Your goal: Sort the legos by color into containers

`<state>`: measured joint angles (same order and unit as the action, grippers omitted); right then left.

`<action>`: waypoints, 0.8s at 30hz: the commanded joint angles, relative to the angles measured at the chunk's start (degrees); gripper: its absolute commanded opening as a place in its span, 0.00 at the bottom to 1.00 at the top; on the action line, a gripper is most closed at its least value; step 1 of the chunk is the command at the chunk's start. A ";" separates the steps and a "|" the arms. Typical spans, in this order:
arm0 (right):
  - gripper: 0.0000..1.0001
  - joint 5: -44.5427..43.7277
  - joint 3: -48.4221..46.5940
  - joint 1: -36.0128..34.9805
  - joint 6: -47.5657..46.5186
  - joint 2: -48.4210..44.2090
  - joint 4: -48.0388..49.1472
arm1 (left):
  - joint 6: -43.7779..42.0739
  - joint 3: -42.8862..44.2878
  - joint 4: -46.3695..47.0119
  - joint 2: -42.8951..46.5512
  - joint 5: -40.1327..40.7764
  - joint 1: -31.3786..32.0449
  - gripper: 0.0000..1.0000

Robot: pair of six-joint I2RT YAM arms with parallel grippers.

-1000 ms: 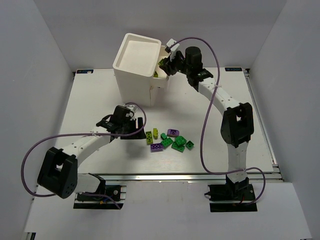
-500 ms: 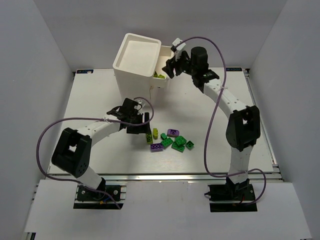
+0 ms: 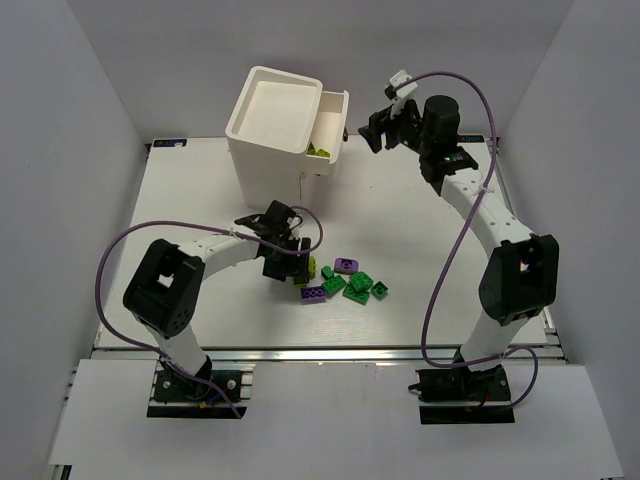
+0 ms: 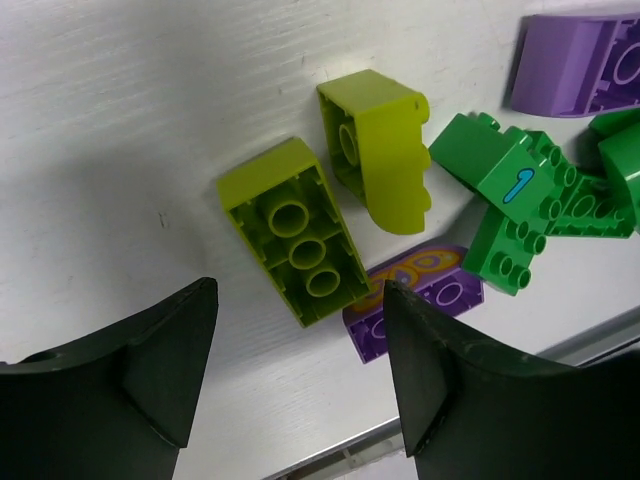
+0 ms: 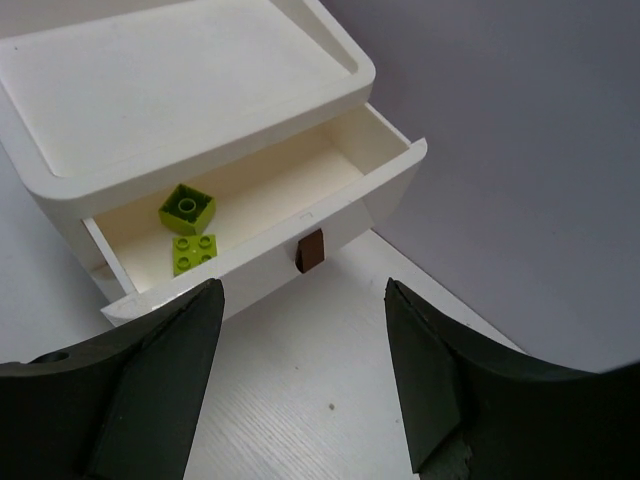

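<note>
Left wrist view has the left gripper (image 4: 298, 360) spread wide and holding nothing. An upturned yellow-green brick (image 4: 297, 243) lies on the table between its fingers and just ahead of them. A second yellow-green brick (image 4: 378, 150) lies just beyond, with dark green bricks (image 4: 510, 200) and a purple brick (image 4: 415, 290) toward the right finger. The right gripper (image 5: 300, 370) is also apart and empty. Ahead of it is the white cabinet (image 5: 170, 90), whose pulled-out top drawer (image 5: 365, 200) holds two yellow-green pieces (image 5: 187, 208).
</note>
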<state>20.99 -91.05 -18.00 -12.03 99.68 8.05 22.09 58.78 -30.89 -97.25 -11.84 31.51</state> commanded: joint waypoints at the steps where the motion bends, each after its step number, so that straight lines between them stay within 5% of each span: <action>1: 0.71 0.36 1.83 0.60 1.31 -2.21 1.53 | 0.50 3.00 -1.36 -1.44 1.98 1.36 0.77; 5: 0.71 1.07 2.98 0.95 1.57 -3.43 1.35 | 1.73 6.16 -2.59 -4.87 5.23 2.94 0.74; 12: 0.70 3.26 7.63 1.39 1.31 -7.56 1.52 | 3.23 9.68 -5.58 -7.25 11.04 4.18 0.47; 18: 0.66 8.61 17.20 1.56 -2.37 -15.38 1.79 | 2.27 11.44 -4.88 0.73 10.17 4.18 0.20; 21: 0.57 10.29 24.14 1.65 -4.22 -20.21 2.05 | 0.16 15.12 -3.39 5.31 6.49 4.18 0.15; 22: 0.37 10.38 25.90 1.56 -5.27 -21.10 2.05 | -0.46 16.78 -3.30 6.01 5.69 4.18 0.15; 24: 0.15 10.56 30.30 1.56 -6.51 -23.38 0.65 | -1.69 21.70 -2.59 6.72 4.11 4.18 0.12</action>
<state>29.17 -64.45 -16.60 -15.77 79.15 8.21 23.11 73.38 -36.99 -96.38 -4.25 35.40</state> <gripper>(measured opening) 0.207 0.471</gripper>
